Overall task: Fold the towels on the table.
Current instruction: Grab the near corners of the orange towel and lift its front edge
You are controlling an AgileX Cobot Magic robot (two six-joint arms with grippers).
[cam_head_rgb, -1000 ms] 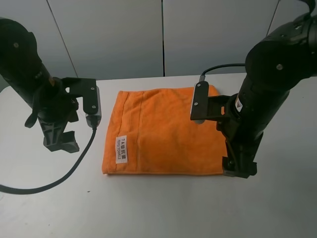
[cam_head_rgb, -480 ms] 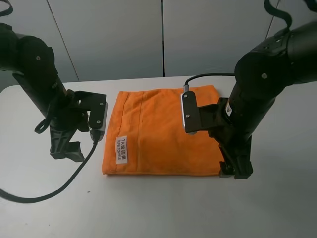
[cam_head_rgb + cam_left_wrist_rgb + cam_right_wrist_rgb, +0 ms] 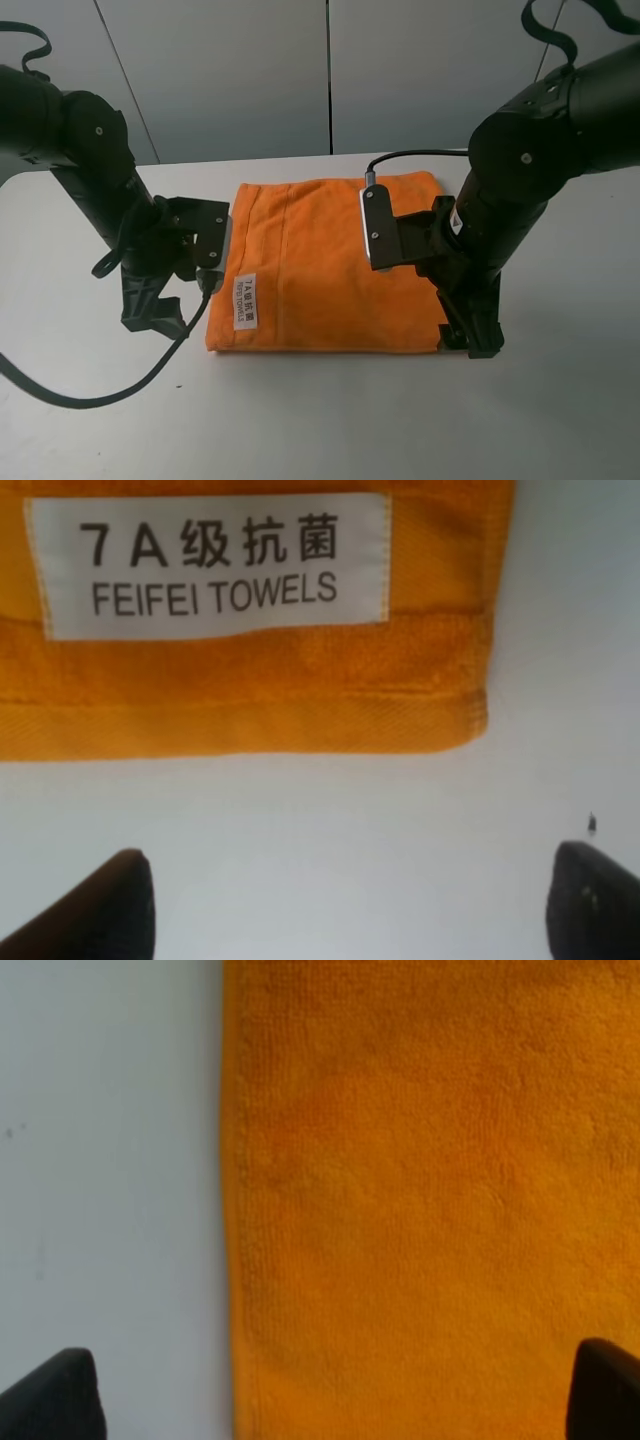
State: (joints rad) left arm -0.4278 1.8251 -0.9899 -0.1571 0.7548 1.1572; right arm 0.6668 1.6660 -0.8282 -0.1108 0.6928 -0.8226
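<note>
The orange towel (image 3: pixel 320 262) lies flat on the white table (image 3: pixel 330 420), its white label (image 3: pixel 245 301) near the front left corner. My left gripper (image 3: pixel 155 315) points down just left of that corner. In the left wrist view its open gripper (image 3: pixel 350 910) hangs over bare table (image 3: pixel 300 820) beside the towel's hem (image 3: pixel 250 710) and label (image 3: pixel 210 565). My right gripper (image 3: pixel 478 338) points down at the towel's front right corner. In the right wrist view the open gripper (image 3: pixel 330 1400) straddles the towel's edge (image 3: pixel 420 1180), one fingertip (image 3: pixel 50 1395) over table (image 3: pixel 110 1160).
A black cable (image 3: pixel 90 398) from the left arm loops over the table's front left. Another cable (image 3: pixel 410 157) arcs behind the towel's far right corner. Grey wall panels (image 3: pixel 230 70) stand behind the table's far edge.
The left arm has swung right and down, closer to the towel's front left corner. The right arm has shifted slightly left toward the front right corner. The towel has not moved.
</note>
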